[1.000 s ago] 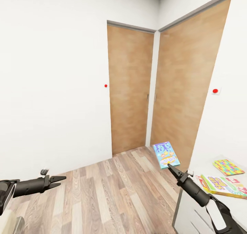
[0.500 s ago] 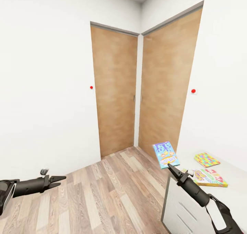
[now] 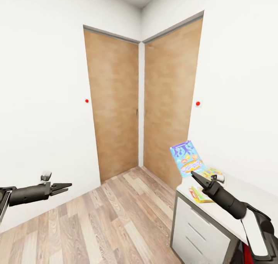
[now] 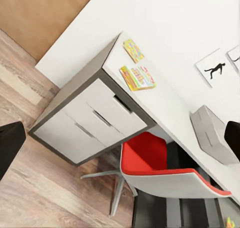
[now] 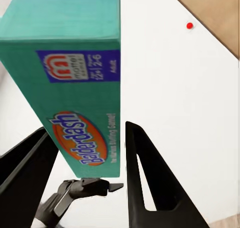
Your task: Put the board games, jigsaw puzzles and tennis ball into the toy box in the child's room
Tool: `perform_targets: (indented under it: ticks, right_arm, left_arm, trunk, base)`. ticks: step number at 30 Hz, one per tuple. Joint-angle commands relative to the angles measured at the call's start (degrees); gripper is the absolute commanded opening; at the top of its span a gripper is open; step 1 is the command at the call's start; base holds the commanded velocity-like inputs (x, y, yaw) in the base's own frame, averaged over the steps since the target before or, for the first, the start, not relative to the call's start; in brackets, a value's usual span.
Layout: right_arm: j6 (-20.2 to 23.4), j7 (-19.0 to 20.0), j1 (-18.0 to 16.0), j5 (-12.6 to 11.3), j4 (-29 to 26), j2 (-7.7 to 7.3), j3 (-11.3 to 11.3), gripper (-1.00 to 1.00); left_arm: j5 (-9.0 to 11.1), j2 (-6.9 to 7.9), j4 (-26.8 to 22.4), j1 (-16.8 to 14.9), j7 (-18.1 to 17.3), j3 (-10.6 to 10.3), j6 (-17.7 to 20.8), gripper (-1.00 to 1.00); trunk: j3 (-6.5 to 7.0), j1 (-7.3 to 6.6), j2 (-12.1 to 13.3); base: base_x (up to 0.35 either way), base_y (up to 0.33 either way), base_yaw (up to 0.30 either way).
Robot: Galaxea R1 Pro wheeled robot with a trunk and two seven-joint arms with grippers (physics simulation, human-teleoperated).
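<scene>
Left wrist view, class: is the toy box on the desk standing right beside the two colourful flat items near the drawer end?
No: the toy box sits far along the table, well apart from the jigsaw puzzle and board game.

Worktop [image 4: 170,105]: pale top on a dark grey drawer unit, running from centre to lower right of the left wrist frame. Lying flat near its drawer end: one jigsaw puzzle [image 4: 133,50], and just beside it a board game [image 4: 137,77]. Further along, well apart from both, stands the pale grey toy box [image 4: 214,134]. In the head frame, lower right, the worktop [image 3: 235,186] carries the same flat items, partly hidden.
</scene>
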Motion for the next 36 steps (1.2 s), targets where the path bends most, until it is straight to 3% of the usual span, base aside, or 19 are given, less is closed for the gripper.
perform_targets:
  ticks: [1,5,8,12,26,36]
  right_arm:
    - [0.4,0.1,0.0,-0.2,-0.1,0.01,0.0,-1.0]
    - [0.7,0.2,0.2,-0.4,0.1,-0.01,-0.4,-1.0]
    - [0.8,0.3,0.2,-0.5,1.7,0.03,-2.5,-1.0]
    - [0.7,0.4,0.2,-0.5,2.7,0.06,-3.5,-1.0]
    - [0.5,0.5,0.2,-0.5,4.2,0.07,-3.9,-1.0]
    - [0.5,0.4,0.2,-0.5,4.3,0.1,-4.1,-1.0]
  left_arm:
    - [-0.6,-0.01,-0.4,0.0,-0.5,0.2,0.7,1.0]
    - [-0.6,0.07,-1.6,0.1,-0.5,0.4,1.3,1.0]
    - [-0.6,0.09,-1.7,0.1,-0.5,0.5,1.4,1.0]
    - [-0.6,0.13,-1.8,0.1,-0.5,0.6,1.4,1.0]
    - [-0.6,0.05,-1.8,0.1,-0.5,0.6,1.4,1.0]
    - [-0.6,0.05,-1.8,0.1,-0.5,0.6,1.4,1.0]
  trunk:
    - [0.03,0.03,0.0]
    - [0.26,0.03,0.0]
    - [0.44,0.03,0.0]
    - [0.67,0.03,0.0]
    - [1.47,0.03,0.0]
    - [1.2,0.03,0.0]
  base:
    - [0.0,0.0,-0.247]
    - [0.0,0.0,-0.247]
    - [0.0,0.0,-0.247]
    - [0.0,0.0,-0.247]
    - [0.0,0.0,-0.239]
    - [-0.016,0.0,-0.056]
